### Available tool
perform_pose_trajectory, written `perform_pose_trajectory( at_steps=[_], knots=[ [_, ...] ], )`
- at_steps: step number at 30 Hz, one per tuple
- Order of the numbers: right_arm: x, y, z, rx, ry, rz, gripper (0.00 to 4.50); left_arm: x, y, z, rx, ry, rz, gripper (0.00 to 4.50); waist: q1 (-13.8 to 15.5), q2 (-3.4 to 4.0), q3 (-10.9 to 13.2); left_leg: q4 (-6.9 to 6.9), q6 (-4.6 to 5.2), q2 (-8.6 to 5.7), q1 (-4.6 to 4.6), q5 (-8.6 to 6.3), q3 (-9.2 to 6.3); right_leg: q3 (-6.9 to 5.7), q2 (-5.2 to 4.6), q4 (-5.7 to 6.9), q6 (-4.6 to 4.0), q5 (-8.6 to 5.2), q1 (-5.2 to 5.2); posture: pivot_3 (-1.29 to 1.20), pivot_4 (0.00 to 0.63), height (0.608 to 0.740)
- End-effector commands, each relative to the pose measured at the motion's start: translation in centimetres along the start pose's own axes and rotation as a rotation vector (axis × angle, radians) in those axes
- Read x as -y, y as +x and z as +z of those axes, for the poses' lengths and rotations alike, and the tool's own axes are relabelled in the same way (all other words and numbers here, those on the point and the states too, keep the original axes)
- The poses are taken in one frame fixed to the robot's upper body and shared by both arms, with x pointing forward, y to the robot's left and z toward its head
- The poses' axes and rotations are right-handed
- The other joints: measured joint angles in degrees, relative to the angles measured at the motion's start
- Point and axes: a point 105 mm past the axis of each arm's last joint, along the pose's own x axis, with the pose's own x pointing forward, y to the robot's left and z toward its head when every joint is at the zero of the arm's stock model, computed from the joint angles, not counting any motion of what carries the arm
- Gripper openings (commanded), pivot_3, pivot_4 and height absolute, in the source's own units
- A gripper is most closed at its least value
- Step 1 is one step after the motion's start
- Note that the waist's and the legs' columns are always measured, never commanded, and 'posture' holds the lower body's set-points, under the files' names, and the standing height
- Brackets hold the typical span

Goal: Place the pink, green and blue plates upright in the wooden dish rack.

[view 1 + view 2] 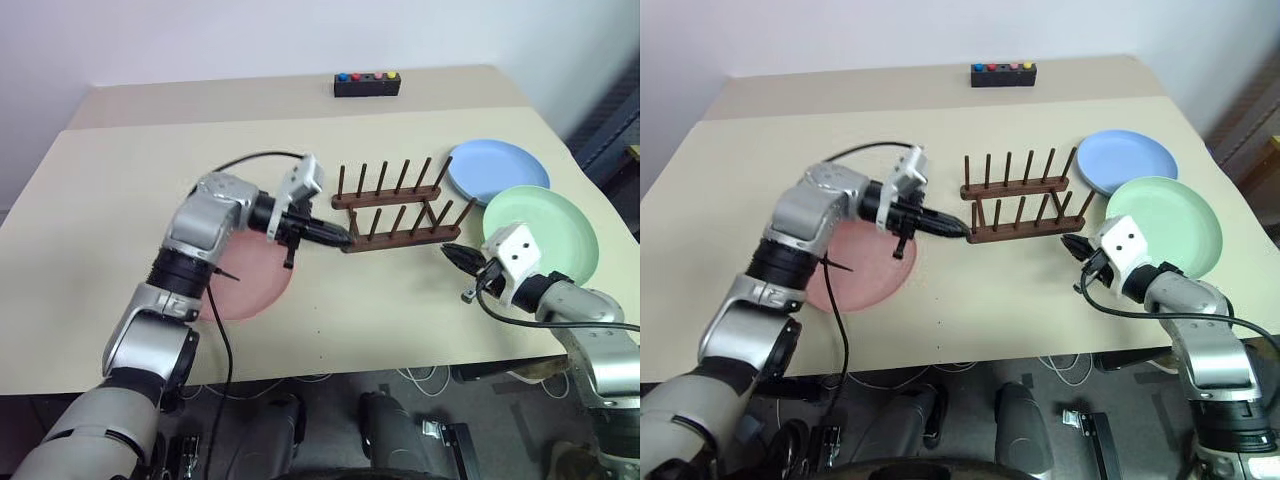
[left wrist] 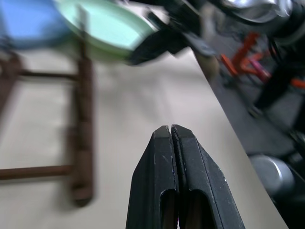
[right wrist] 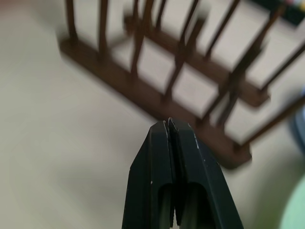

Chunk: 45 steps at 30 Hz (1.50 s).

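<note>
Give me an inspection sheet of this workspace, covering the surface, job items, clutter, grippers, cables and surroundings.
Surface: beige table.
Job's things: wooden dish rack holds no plates; pink plate flat, partly under the left arm; blue plate and green plate flat, overlapping.
Clutter: black button box at the far edge.
Grippers: left gripper and right gripper, fingers shut, holding nothing.
Cables: black cable on the left arm.
Surroundings: white wall.

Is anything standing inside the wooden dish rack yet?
No. The wooden dish rack holds only bare pegs. The pink plate, green plate and blue plate lie flat on the table.
</note>
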Motion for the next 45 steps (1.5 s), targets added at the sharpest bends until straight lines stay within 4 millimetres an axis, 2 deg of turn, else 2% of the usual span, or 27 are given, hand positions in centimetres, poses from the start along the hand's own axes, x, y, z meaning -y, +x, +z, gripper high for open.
perform_pose_trajectory(
  at_steps=[1, 8, 11, 13, 16, 21, 24, 32, 35, 45],
  knots=[
    [0.3, 0.3, 0.3, 0.003, -0.076, -0.027, 0.05, 1.0, 1.5, 0.3, -0.023, 0.019, -0.019, 0.06, 0.1, 0.01, 0.0, 0.0, 0.01, 0.0, 0.0, 0.0, 0.0, 0.0, 0.0, 0.0, 0.0, 0.0, 0.0, 0.0, 0.15, 0.74],
    [0.1, 1.3, 0.1, -0.006, -0.074, -0.055, 0.05, -0.5, 4.8, -3.8, -0.158, 0.086, 0.153, 0.06, 0.3, 0.01, 0.0, 0.0, -0.02, -0.01, 0.01, 0.01, 0.0, 0.01, -0.02, -0.03, 0.0, 0.0, 0.04, 0.0, 0.15, 0.74],
    [0.3, 1.7, -0.5, -0.038, -0.108, -0.067, 0.05, -2.0, 6.1, -5.5, -0.214, 0.113, 0.248, 0.06, 0.3, 0.02, 0.0, 0.02, 0.0, -0.03, 0.01, 0.0, 0.0, 0.01, -0.03, -0.04, 0.0, 0.0, 0.05, 0.0, 0.15, 0.74],
    [0.5, 2.0, -0.7, -0.052, -0.132, -0.077, 0.05, -3.0, 6.6, -5.9, -0.24, 0.148, 0.305, 0.06, 0.4, 0.01, 0.0, 0.02, 0.04, -0.05, 0.01, -0.03, 0.0, 0.01, -0.05, -0.06, 0.0, 0.0, 0.07, 0.0, 0.15, 0.74],
    [0.8, 2.4, -0.5, -0.045, -0.132, -0.094, 0.05, -4.2, 7.2, -5.5, -0.225, 0.159, 0.363, 0.06, 0.7, 0.01, 0.0, 0.02, 0.03, -0.05, 0.01, -0.02, 0.0, -0.01, -0.05, -0.06, 0.0, 0.0, 0.08, 0.0, 0.15, 0.74],
    [1.2, 3.5, -1.0, -0.083, -0.195, -0.116, 0.05, -5.1, 7.5, -5.5, -0.218, 0.16, 0.394, 0.06, 0.9, 0.02, 0.0, 0.01, 0.04, -0.08, 0.02, -0.02, 0.01, -0.01, -0.08, -0.06, 0.0, 0.0, 0.08, 0.0, 0.15, 0.74],
    [1.5, 4.8, -0.7, -0.083, -0.224, -0.141, 0.05, -5.6, 7.4, -5.4, -0.221, 0.172, 0.42, 0.06, 0.9, 0.02, 0.0, 0.03, -0.02, -0.09, 0.02, 0.01, 0.02, -0.01, -0.08, -0.05, 0.01, 0.0, 0.08, 0.0, 0.15, 0.74],
    [2.3, 6.6, -0.3, -0.078, -0.284, -0.158, 0.05, -7.7, 5.9, -4.7, -0.209, 0.172, 0.519, 0.06, 0.3, 0.01, 0.0, 0.02, -0.19, -0.1, 0.02, 0.11, 0.02, -0.01, -0.08, -0.06, 0.01, 0.01, 0.08, 0.0, 0.15, 0.74],
    [2.6, 7.0, 0.0, -0.069, -0.302, -0.152, 0.05, -8.8, 4.7, -4.5, -0.22, 0.179, 0.574, 0.06, 0.1, 0.01, 0.0, 0.02, -0.2, -0.1, 0.02, 0.12, 0.02, -0.02, -0.08, -0.05, 0.01, 0.01, 0.07, 0.0, 0.15, 0.74],
    [4.1, 8.7, 0.5, -0.052, -0.334, -0.169, 0.05, -9.8, 4.0, -3.7, -0.193, 0.175, 0.593, 0.06, 0.0, 0.01, 0.0, 0.0, -0.24, -0.1, 0.01, 0.14, 0.02, -0.02, -0.07, -0.04, 0.02, 0.01, 0.03, 0.0, 0.15, 0.74]
  ],
)
